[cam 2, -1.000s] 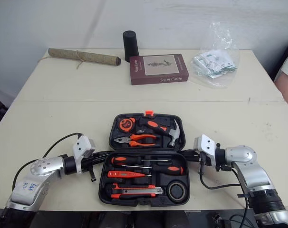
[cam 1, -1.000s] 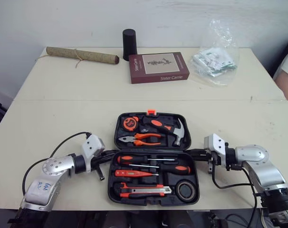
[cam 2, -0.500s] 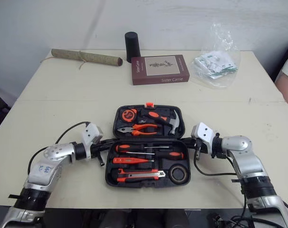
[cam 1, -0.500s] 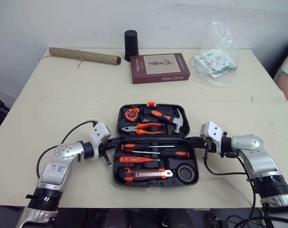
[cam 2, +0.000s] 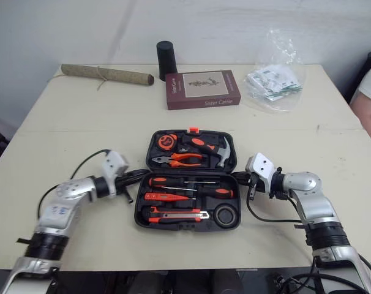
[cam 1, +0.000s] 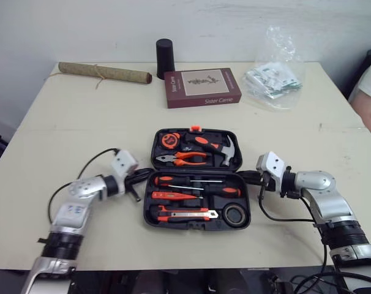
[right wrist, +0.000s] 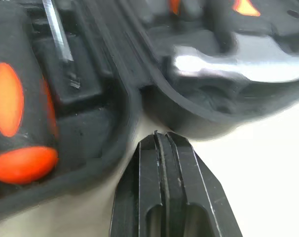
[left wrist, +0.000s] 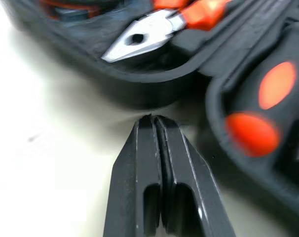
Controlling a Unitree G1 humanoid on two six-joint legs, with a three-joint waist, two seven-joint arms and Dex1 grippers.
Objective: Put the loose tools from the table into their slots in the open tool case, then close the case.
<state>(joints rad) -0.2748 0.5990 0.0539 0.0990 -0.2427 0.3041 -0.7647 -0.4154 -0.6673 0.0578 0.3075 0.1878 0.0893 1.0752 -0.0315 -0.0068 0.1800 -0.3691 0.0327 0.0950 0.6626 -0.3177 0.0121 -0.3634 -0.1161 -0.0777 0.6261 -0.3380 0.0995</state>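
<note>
The black tool case point(cam 1: 147, 211) lies open in the middle of the table. Its far half holds a tape measure point(cam 1: 169, 139), pliers point(cam 1: 184, 158) and a hammer point(cam 1: 225, 151). Its near half holds screwdrivers point(cam 1: 219, 191), a utility knife point(cam 1: 182, 214) and a roll of black tape point(cam 1: 236, 215). My left gripper point(cam 1: 144, 178) is shut, its tip point(left wrist: 152, 118) against the case's left side at the hinge. My right gripper point(cam 1: 247, 177) is also shut, its tip point(right wrist: 159, 136) at the hinge notch on the right side.
A maroon book point(cam 1: 202, 87), a black cylinder point(cam 1: 165, 50), a rolled mat point(cam 1: 104, 73) and a clear plastic bag point(cam 1: 274, 76) lie along the table's far side. A person's arm point(cam 1: 370, 92) shows at the right edge.
The tool case has moved farther away from me. Both grippers stay shut at the two ends of the case's hinge, and the case stays open.
</note>
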